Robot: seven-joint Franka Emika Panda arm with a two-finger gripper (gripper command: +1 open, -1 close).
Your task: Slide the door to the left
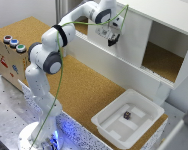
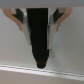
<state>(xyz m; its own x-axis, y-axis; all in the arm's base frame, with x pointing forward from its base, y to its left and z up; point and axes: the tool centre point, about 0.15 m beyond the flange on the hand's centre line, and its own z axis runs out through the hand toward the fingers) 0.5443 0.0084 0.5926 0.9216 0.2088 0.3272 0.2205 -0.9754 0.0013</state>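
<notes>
White tray [image 1: 110,131] lies nearest; tool [image 1: 113,41] meets door [image 1: 131,42], grip part open, no legible writing.

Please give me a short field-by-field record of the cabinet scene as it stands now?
door: white panel covering the cabinet's middle
cabinet opening: uncovered on the exterior view's left and right, cork floor visible inside
claw: at the door's face; part open
tray: white tray on the cork table, small dark object inside
button box: at the exterior view's left
</notes>
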